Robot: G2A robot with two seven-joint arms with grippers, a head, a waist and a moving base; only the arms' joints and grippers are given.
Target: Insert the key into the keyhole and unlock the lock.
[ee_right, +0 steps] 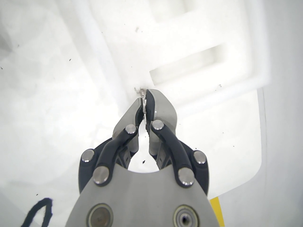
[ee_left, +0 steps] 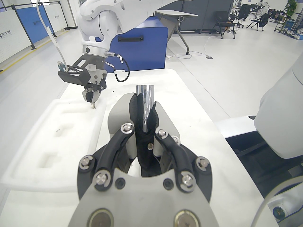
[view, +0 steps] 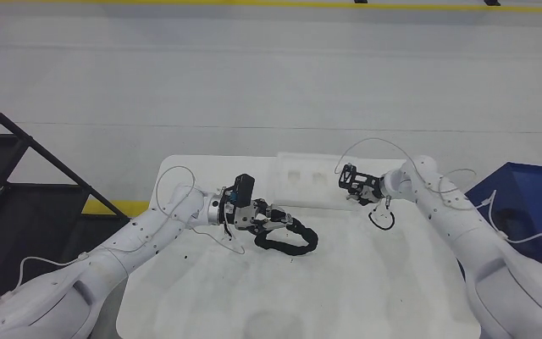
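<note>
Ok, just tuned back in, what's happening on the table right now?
The left gripper is shut on the lock, a black cable lock with a chrome end sticking out in front. The right gripper is shut on the key, down by the edge of the white foam tray. Key and lock are well apart, so nothing is inserted yet.

Left gripper (ee_left: 144, 112) and right gripper (ee_right: 144, 100) both pinched closed.

A bright hall with a pale glossy floor (ee_left: 236, 67) holds a blue cabinet (ee_left: 151, 53), a grey folding desk (ee_left: 176, 13) before dark grey partitions (ee_left: 213, 8), black office chairs (ee_left: 223, 21), a potted plant (ee_left: 291, 3) and blue-and-white barrier panels (ee_left: 28, 24) along a yellow floor line (view: 254, 3).
</note>
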